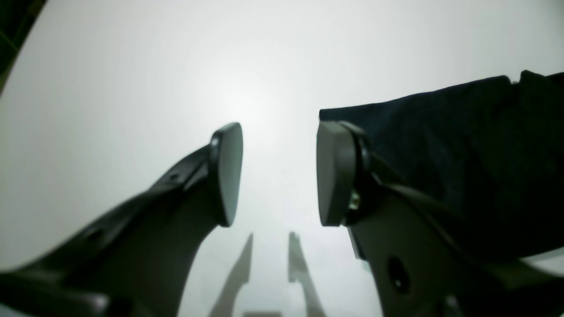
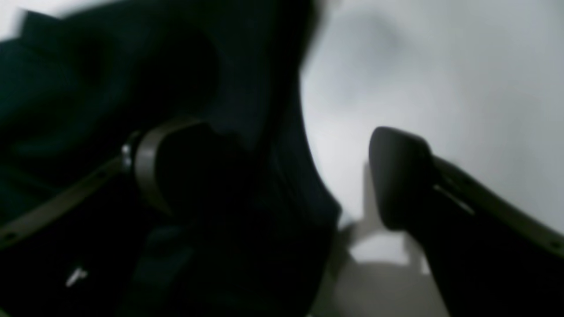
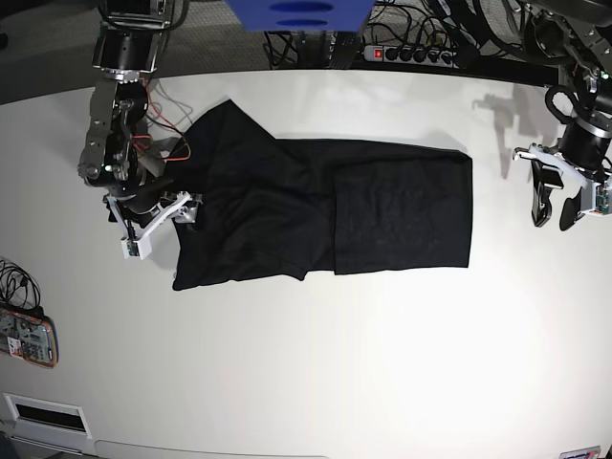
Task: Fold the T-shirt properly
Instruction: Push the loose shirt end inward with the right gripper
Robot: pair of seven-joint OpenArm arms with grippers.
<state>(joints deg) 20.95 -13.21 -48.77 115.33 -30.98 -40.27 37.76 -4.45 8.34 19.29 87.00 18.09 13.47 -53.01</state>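
The right gripper (image 2: 282, 176) is sitting nearest the lens with its jaws spread wide, one finger over the dark cloth and the other over bare table (image 3: 316, 382), so nothing is pinched yet. The T-shirt (image 3: 325, 215) is lying partly folded on the table's far half, its bunched end under this gripper, while the left gripper (image 1: 279, 174) is hanging open and empty just off the shirt's opposite edge. To grip well, I judge the jaws should be straddling the hem and closing on every layer before lifting.
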